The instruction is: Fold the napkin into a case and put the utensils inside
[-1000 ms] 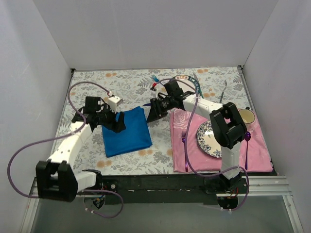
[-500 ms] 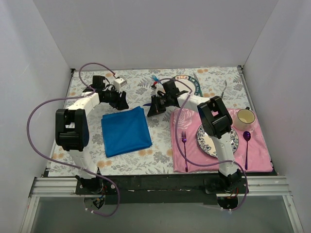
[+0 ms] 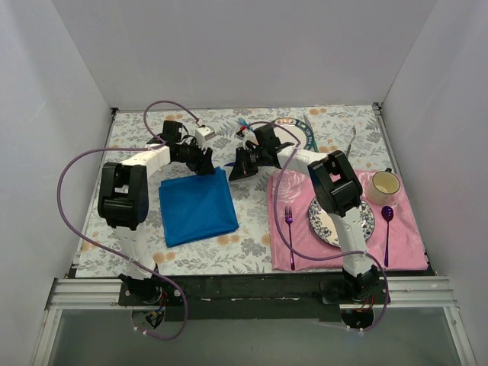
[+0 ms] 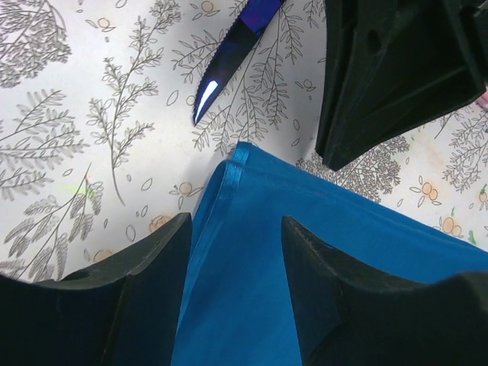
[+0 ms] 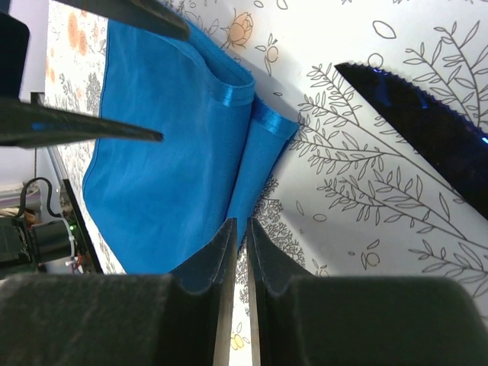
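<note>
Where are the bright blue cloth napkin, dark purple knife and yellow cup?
Bright blue cloth napkin (image 3: 198, 207), top view, its middle.
Dark purple knife (image 4: 221, 65), left wrist view, serrated blade.
Yellow cup (image 3: 386, 183), top view, open mouth.

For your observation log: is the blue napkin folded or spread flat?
Folded: the napkin shows two hemmed layers stacked at its corner, right wrist view.

The far right corner of the napkin (image 3: 200, 207) is crowded from both sides: it is straddled by the spread left end effector (image 3: 206, 162), and its edge is closely flanked by the shut right end effector (image 3: 236, 172). Just beyond that corner, the counter (image 3: 252, 229) is occupied by a dark purple knife (image 4: 226, 57). A bare strip is left between the napkin and the pink placemat (image 3: 293, 255). The napkin's left side is flanked by the left arm (image 3: 122, 200).
</note>
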